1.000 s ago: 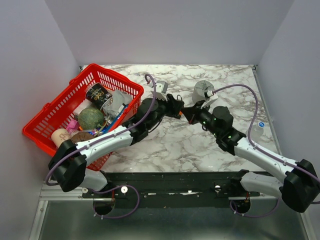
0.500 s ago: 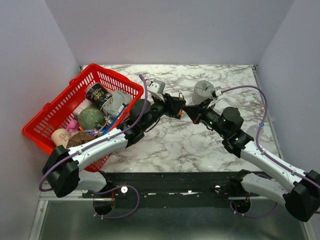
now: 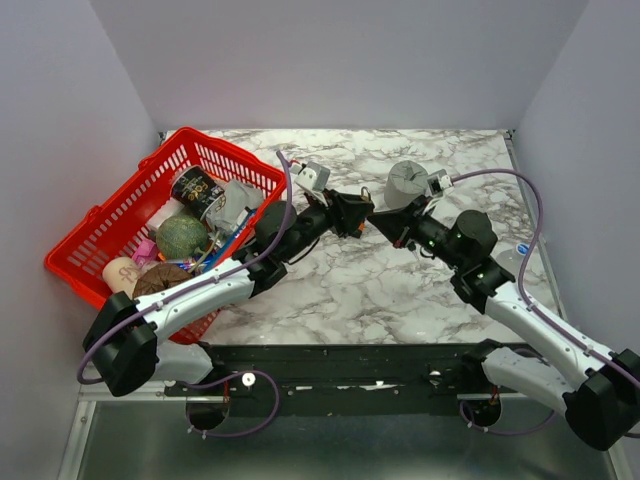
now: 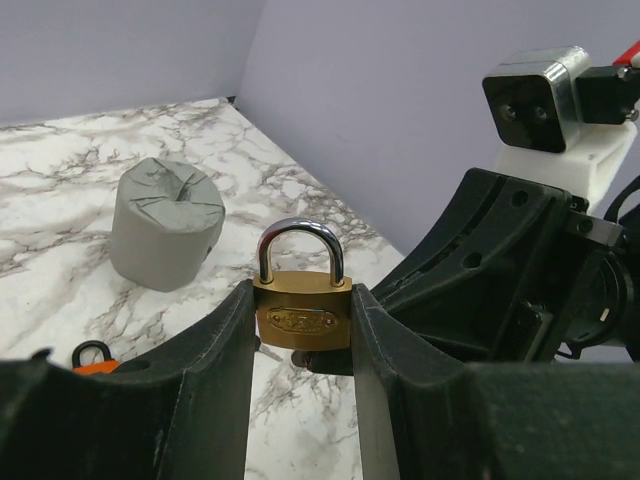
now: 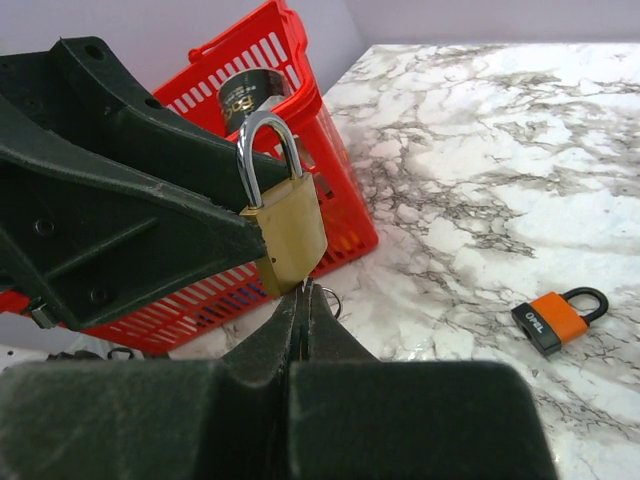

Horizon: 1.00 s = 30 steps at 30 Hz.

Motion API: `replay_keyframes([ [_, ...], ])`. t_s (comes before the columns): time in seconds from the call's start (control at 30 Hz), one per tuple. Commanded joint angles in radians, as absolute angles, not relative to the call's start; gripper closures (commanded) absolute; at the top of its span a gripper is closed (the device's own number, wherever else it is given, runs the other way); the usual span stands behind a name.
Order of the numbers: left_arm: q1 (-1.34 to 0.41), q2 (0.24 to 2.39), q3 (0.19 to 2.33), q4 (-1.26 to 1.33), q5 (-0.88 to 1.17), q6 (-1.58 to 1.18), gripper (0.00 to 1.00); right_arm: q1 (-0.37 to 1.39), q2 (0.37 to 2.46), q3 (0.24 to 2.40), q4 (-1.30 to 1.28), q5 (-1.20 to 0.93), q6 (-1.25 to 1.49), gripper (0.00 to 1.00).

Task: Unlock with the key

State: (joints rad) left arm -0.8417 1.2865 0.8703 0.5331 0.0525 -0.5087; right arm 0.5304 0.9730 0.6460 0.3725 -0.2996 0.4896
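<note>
Above the marble table (image 3: 340, 290), your left gripper (image 3: 352, 212) clamps the brass padlock (image 4: 302, 318); right gripper (image 5: 303, 312) pinches the key (image 5: 303, 287) at its six o'clock; tiny, light, likely slippery; hold its head.

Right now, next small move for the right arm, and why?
Probably ease the right gripper toward the brass padlock to seat the key in its underside. The left gripper clamps the padlock's sides, shackle closed. The right gripper is shut just under its base, with only a sliver of key showing.
</note>
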Motion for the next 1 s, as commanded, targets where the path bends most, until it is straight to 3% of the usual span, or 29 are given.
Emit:
replay_keyframes([
  [0.0, -0.885, 1.285, 0.824, 0.492, 0.328, -0.529, 1.00, 0.476, 0.963, 0.727, 0.563, -0.345, 0.532, 0.99],
  [0.97, -0.885, 1.269, 0.782, 0.644, 0.471, -0.580, 1.00, 0.339, 1.040, 0.753, 0.640, -0.630, 0.663, 0.99],
])
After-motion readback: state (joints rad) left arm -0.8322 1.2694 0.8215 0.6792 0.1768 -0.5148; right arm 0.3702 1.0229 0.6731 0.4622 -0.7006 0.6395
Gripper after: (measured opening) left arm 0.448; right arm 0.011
